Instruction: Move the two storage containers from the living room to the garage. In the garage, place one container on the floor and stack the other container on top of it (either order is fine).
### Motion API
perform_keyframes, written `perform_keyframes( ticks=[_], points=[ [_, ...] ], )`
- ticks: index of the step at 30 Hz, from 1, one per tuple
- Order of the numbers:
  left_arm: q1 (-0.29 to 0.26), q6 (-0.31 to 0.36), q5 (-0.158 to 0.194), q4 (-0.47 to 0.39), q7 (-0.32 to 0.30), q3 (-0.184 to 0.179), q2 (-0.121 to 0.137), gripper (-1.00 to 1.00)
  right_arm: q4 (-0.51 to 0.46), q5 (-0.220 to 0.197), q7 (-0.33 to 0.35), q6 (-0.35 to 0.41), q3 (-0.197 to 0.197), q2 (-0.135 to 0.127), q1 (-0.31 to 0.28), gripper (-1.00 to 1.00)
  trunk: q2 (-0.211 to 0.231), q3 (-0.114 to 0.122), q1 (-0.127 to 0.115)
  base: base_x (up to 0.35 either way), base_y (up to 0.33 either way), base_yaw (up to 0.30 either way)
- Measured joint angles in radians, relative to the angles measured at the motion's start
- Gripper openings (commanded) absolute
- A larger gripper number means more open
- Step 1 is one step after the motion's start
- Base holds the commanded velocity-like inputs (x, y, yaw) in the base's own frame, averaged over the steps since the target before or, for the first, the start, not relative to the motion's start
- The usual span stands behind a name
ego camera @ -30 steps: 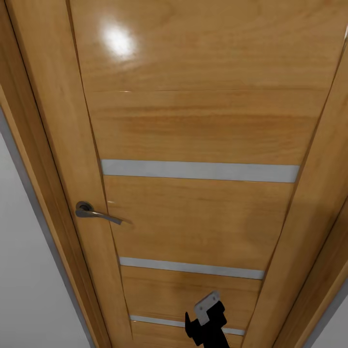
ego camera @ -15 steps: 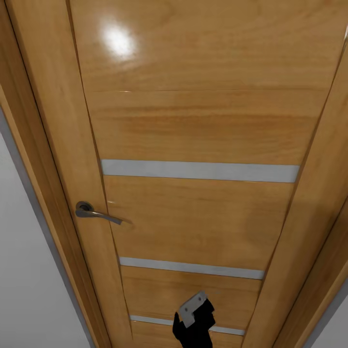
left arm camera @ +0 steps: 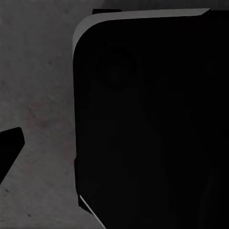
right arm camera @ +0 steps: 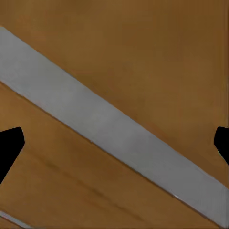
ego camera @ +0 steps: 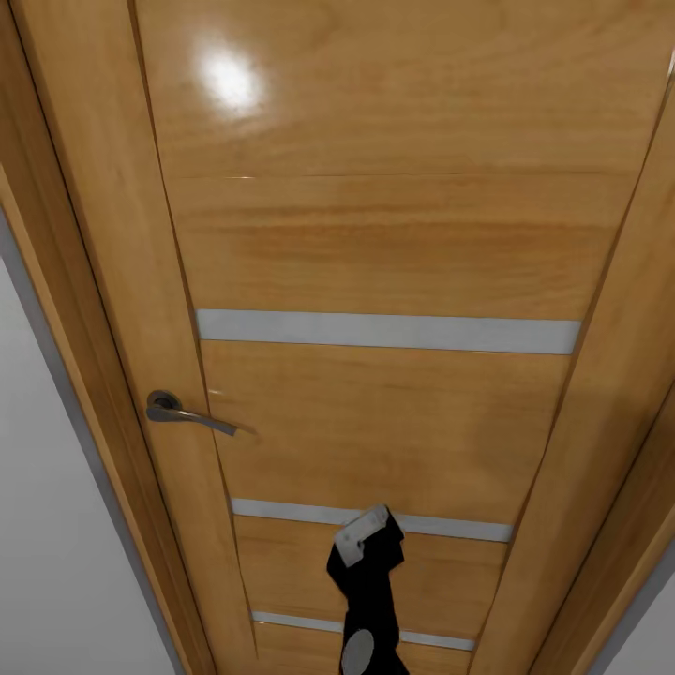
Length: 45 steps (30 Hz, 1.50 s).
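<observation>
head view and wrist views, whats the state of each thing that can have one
door: shut, sitting in its frame
door handle: level, nothing touching it
right gripper: open, empty, fingers spread and aimed at the door's grey strip
left gripper: one finger tip in view over grey concrete, cannot tell if open or shut

Domestic interior, looks like a house hallway: glossy honey-wood door [ego camera: 375, 253] with inlaid silver horizontal strips [ego camera: 384, 331], a brushed-metal lever handle [ego camera: 183, 412] and matching wood frame [ego camera: 70, 281], set in a plain white wall [ego camera: 42, 553] (simulator render). Left wrist view shows rough dark grey concrete floor [left arm camera: 36, 95].
</observation>
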Motion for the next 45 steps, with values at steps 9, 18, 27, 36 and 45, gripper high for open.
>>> perform_keyframes(
  ticks=[9, 18, 27, 36, 45],
  points=[
    [0.0, 0.0, 0.0, 0.0, 0.0, 0.0, 0.0, 1.0, 0.003, -0.031, 0.091, 0.063, -0.047, -0.003, -0.16, 1.0, 0.0, 0.0, 0.0, 0.0, 0.0, 0.0],
    [0.0, 0.0, 0.0, 0.0, 0.0, 0.0, 0.0, 1.0, 0.035, -0.001, 0.144, 0.118, -0.052, 0.005, -0.348, 1.0, 0.0, 0.0, 0.0, 0.0, 0.0, 0.0],
    [0.0, 0.0, 0.0, 0.0, 0.0, 0.0, 0.0, 1.0, 0.225, -0.002, 0.143, 0.155, -0.092, 0.019, -0.479, 1.0, 0.0, 0.0, 0.0, 0.0, 0.0, 0.0],
    [0.0, 0.0, 0.0, 0.0, 0.0, 0.001, 0.0, 1.0, 0.353, -0.006, 0.133, 0.165, -0.1, 0.019, -0.571, 1.0, 0.0, 0.0, 0.0, 0.0, 0.0, 0.0],
    [0.0, 0.0, 0.0, 0.0, 0.0, 0.0, 0.0, 1.0, 0.492, -0.026, 0.137, 0.184, -0.107, 0.019, -0.684, 1.0, 0.0, 0.0, 0.0, 0.0, 0.0, 0.0]
  ],
)
